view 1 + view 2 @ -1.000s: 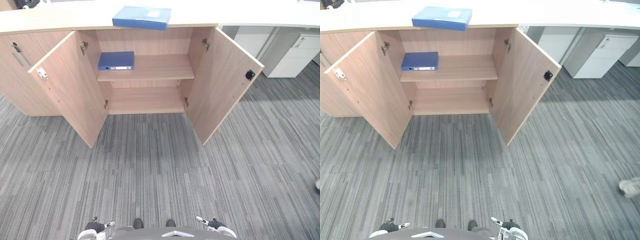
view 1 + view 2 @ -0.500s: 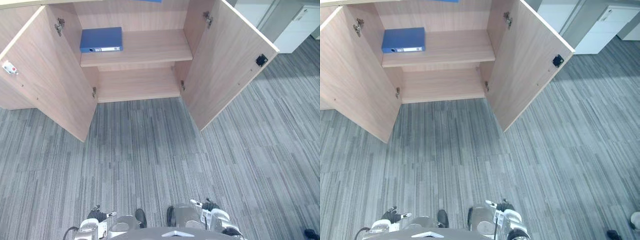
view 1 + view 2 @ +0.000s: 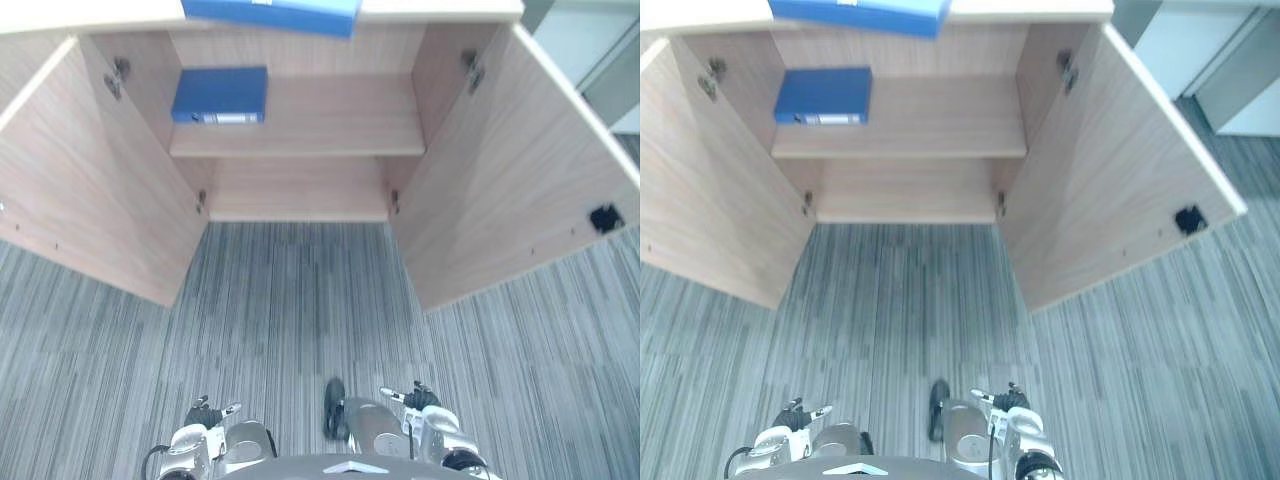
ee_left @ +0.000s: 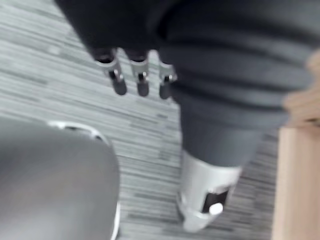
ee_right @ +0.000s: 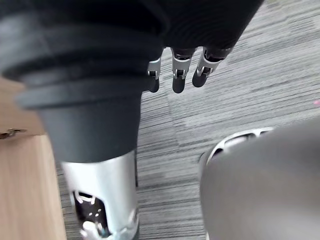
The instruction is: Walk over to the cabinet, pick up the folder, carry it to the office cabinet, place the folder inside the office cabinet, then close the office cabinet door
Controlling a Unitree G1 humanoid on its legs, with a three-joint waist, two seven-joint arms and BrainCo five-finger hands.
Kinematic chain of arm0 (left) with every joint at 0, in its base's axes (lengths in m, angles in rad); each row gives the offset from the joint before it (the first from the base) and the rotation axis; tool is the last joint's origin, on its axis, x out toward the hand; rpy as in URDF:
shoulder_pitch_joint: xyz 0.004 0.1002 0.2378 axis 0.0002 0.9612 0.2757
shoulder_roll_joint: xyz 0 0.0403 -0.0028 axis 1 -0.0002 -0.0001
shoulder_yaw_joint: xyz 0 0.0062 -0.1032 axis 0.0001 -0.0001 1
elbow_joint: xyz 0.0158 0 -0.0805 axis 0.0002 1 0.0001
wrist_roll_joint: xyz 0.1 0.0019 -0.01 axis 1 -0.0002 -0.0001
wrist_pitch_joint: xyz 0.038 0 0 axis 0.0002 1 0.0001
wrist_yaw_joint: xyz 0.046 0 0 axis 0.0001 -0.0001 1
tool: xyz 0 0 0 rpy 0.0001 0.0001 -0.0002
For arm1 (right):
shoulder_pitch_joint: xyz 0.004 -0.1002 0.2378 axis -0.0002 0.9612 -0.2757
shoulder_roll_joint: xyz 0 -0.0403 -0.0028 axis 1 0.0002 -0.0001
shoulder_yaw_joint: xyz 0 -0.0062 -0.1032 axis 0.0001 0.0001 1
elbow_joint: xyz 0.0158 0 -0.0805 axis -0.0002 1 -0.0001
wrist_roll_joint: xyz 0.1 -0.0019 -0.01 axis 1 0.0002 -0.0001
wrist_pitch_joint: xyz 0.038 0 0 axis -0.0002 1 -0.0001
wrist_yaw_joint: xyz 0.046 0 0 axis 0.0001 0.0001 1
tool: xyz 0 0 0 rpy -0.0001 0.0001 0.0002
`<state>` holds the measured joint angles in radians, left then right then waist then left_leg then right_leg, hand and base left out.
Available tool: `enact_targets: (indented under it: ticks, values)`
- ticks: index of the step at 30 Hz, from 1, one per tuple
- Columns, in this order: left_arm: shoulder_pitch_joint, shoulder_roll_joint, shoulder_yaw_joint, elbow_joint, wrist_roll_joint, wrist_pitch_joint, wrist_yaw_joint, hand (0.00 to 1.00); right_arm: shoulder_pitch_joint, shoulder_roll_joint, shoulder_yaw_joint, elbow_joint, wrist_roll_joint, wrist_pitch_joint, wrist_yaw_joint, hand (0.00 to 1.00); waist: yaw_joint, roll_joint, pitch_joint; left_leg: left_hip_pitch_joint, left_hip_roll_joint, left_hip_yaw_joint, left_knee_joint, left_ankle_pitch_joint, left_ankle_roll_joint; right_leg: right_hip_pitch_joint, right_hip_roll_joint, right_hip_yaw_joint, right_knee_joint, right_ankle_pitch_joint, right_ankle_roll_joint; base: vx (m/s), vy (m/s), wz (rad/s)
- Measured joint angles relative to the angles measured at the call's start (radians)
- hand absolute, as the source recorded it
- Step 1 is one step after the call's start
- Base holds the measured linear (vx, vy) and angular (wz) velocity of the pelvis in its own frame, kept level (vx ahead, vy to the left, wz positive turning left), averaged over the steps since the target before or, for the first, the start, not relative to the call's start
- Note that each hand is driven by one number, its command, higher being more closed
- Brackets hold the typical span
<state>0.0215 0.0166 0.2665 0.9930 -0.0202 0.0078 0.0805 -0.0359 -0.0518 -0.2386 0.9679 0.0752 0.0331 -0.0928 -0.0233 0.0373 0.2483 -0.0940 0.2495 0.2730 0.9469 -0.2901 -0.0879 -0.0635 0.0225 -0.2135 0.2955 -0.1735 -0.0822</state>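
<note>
Closer than a moment ago, since my own view has advanced while nothing ahead has shifted, the light wooden two-door cabinet stands before me with both doors swung wide. A flat blue folder lies on the pale cabinet top, overhanging its front edge; a second blue spine-labelled binder lies at the left of the upper shelf. My left hand and right hand hang low at my sides, fingers loose and straight, holding nothing. I judge I am in the walking-up step. Next I must close in, raise a hand and grip the overhanging folder.
</note>
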Motion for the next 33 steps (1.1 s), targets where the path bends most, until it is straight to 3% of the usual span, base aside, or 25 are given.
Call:
enact_targets:
  ticks: [1,3,6,7,9,10,11,12,14,15,16,18,20,22,24,25,27,28,29,30,31,32,33]
  values:
    - [-0.001,-0.01,0.006,-0.014,-0.002,-0.01,0.0,0.0,0.007,0.005,0.0,-0.013,0.007,0.001,-0.003,0.0,0.015,-0.013,-0.004,-0.055,0.019,0.032,0.008,-0.007,0.006,0.039,0.0,0.016,-0.028,-0.006,0.001,0.54,-0.107,-0.41]
    - [-0.007,-0.018,0.012,-0.034,-0.011,-0.01,0.0,0.0,0.002,0.005,-0.002,-0.019,0.01,0.0,-0.003,0.0,0.027,-0.008,-0.009,-0.146,0.023,0.059,-0.05,-0.008,0.006,0.086,-0.001,0.042,-0.083,-0.012,0.01,0.32,0.003,-0.44]
    - [-0.022,-0.022,0.019,-0.038,-0.018,-0.013,0.0,0.0,0.013,0.013,-0.021,-0.014,0.008,0.01,-0.005,0.0,0.045,-0.015,-0.006,-0.218,-0.015,0.061,-0.359,0.014,0.006,0.175,-0.032,0.068,-0.147,-0.031,0.046,0.32,0.095,-0.33]
    - [-0.024,-0.022,0.015,-0.035,-0.018,-0.014,0.001,0.0,0.018,0.01,-0.022,-0.006,0.007,0.011,-0.006,0.0,0.047,-0.015,-0.008,-0.219,-0.037,0.049,-0.485,0.065,0.011,0.205,-0.051,0.072,-0.166,-0.047,0.073,0.41,0.195,-0.26]
    - [-0.026,-0.021,0.008,-0.026,-0.019,-0.014,0.001,0.0,0.029,0.003,-0.021,-0.001,0.007,0.013,-0.006,0.0,0.047,-0.012,-0.012,-0.22,-0.062,0.036,-0.589,0.165,0.025,0.238,-0.069,0.084,-0.182,-0.07,0.111,0.34,0.228,-0.24]
    - [-0.025,-0.015,0.004,-0.013,-0.018,-0.014,0.0,0.0,0.035,0.003,-0.023,0.025,0.006,0.013,-0.005,0.0,0.05,-0.018,-0.031,-0.218,-0.085,0.024,-0.58,0.256,0.069,0.252,-0.091,0.097,-0.186,-0.087,0.141,0.52,0.367,-0.19]
    - [-0.029,0.005,0.001,-0.001,-0.017,-0.015,0.0,0.0,0.04,0.011,-0.041,0.052,0.005,0.014,-0.004,0.0,0.042,-0.045,-0.05,-0.219,-0.118,0.034,-0.555,0.214,0.098,0.257,-0.127,0.094,-0.171,-0.092,0.159,0.54,0.358,-0.08]
    - [-0.029,0.014,-0.006,0.005,-0.017,-0.014,0.0,0.0,0.039,0.018,-0.045,0.06,0.005,0.013,-0.003,0.0,0.037,-0.054,-0.056,-0.217,-0.128,0.036,-0.547,0.196,0.102,0.249,-0.139,0.093,-0.146,-0.09,0.164,0.55,0.337,0.06]
    - [-0.03,0.024,-0.017,0.018,-0.017,-0.011,-0.001,0.0,0.033,0.028,-0.08,0.068,-0.004,0.013,-0.001,0.0,0.039,-0.071,-0.062,-0.157,-0.152,0.055,-0.552,0.15,0.128,0.166,-0.176,0.101,0.1,-0.068,0.184,0.39,0.237,-0.01]
    - [-0.028,0.031,-0.039,0.027,-0.016,-0.006,0.0,0.0,0.031,0.028,-0.08,0.067,-0.003,0.011,-0.001,0.0,0.031,-0.071,-0.062,-0.095,-0.167,0.055,-0.59,0.131,0.138,0.083,-0.202,0.102,0.322,-0.002,0.201,0.34,0.195,0.03]
    - [-0.027,0.035,-0.052,0.038,-0.016,-0.005,0.0,0.0,0.028,0.027,-0.08,0.066,-0.003,0.007,0.0,0.0,0.027,-0.065,-0.058,-0.062,-0.173,0.054,-0.606,0.123,0.14,0.045,-0.21,0.111,0.421,-0.004,0.201,0.5,0.219,0.08]
    - [-0.014,0.046,-0.074,0.053,-0.016,0.0,0.001,0.0,0.016,0.024,-0.067,0.061,-0.004,0.004,0.003,0.0,0.02,-0.059,-0.054,0.088,-0.189,0.056,-0.697,0.116,0.144,-0.069,-0.203,0.114,0.616,-0.088,0.167,0.45,0.12,0.1]
    - [-0.01,0.045,-0.072,0.05,-0.017,0.0,0.001,0.0,0.015,0.023,-0.045,0.043,-0.004,-0.005,0.004,0.0,0.019,-0.058,-0.053,0.171,-0.188,0.054,-0.76,0.116,0.143,-0.15,-0.176,0.08,0.589,-0.124,0.135,0.36,0.009,0.14]
    - [-0.009,0.036,-0.071,0.051,-0.017,0.0,0.0,0.0,0.012,0.024,-0.04,0.023,-0.003,-0.009,0.005,0.0,0.007,-0.056,-0.053,0.213,-0.18,0.044,-0.797,0.11,0.131,-0.221,-0.148,0.047,0.449,-0.131,0.127,0.34,-0.069,0.24]
    - [-0.008,0.03,-0.071,0.056,-0.016,0.0,0.0,0.0,0.012,0.024,-0.04,0.022,-0.002,-0.009,0.005,0.0,-0.005,-0.061,-0.055,0.23,-0.175,0.025,-0.8,0.085,0.089,-0.237,-0.119,0.044,0.199,-0.052,0.119,0.33,-0.127,0.36]
    - [-0.004,0.035,-0.067,0.058,-0.015,-0.002,-0.001,0.0,0.026,0.03,-0.042,0.025,0.002,-0.009,0.006,0.0,-0.004,-0.082,-0.066,0.256,-0.195,0.008,-0.811,0.067,0.06,-0.227,-0.121,0.057,0.073,0.131,0.094,0.37,-0.146,0.27]
    - [-0.007,0.005,-0.034,0.08,-0.014,-0.002,0.0,0.0,0.025,0.009,-0.049,0.027,0.002,-0.009,0.01,0.0,0.004,-0.032,-0.086,0.287,-0.151,0.002,-0.818,0.059,0.037,-0.204,-0.09,0.038,0.094,0.094,0.074,0.43,-0.176,0.2]
    - [-0.005,-0.032,-0.02,0.078,-0.011,-0.003,0.0,0.0,0.026,-0.004,-0.057,0.022,0.0,-0.009,0.019,0.0,0.001,0.007,-0.089,0.284,-0.117,0.001,-0.772,0.057,0.033,-0.174,-0.069,0.009,0.081,0.054,0.066,0.37,-0.18,0.27]
    - [-0.007,-0.034,-0.011,0.076,-0.012,-0.004,-0.002,0.0,0.026,-0.003,-0.058,0.022,0.001,-0.009,0.018,0.0,0.001,0.014,-0.089,0.271,-0.106,-0.001,-0.727,0.057,0.033,-0.158,-0.066,0.002,0.076,0.046,0.062,0.37,-0.193,0.35]
    - [-0.01,-0.035,-0.001,0.075,-0.012,-0.004,-0.002,0.0,0.027,-0.002,-0.057,0.021,0.0,-0.008,0.018,0.0,-0.003,0.013,-0.087,0.244,-0.089,-0.003,-0.654,0.055,0.029,-0.138,-0.063,-0.003,0.067,0.038,0.062,0.25,-0.163,0.44]
    - [-0.008,-0.035,0.019,0.061,-0.013,-0.004,-0.001,0.0,0.034,-0.002,-0.041,0.01,-0.003,-0.006,0.018,0.0,-0.003,0.0,-0.078,0.154,-0.039,-0.021,-0.437,0.053,0.006,-0.082,-0.055,-0.024,0.037,0.025,0.054,0.3,-0.18,0.34]
    - [0.0,-0.036,0.035,0.033,-0.014,-0.006,-0.001,0.0,0.041,0.0,-0.031,0.007,-0.004,-0.003,0.018,0.0,0.012,-0.002,-0.076,0.085,0.007,-0.022,-0.243,0.044,-0.007,-0.034,-0.042,-0.029,0.018,0.014,0.047,0.34,-0.167,0.11]
    - [0.001,-0.037,0.04,0.024,-0.014,-0.006,-0.001,0.0,0.044,-0.001,-0.025,0.007,-0.004,-0.002,0.018,0.0,0.023,-0.001,-0.077,0.051,0.031,-0.011,-0.16,0.035,-0.009,-0.001,-0.035,-0.033,0.005,0.008,0.044,0.28,-0.091,-0.19]
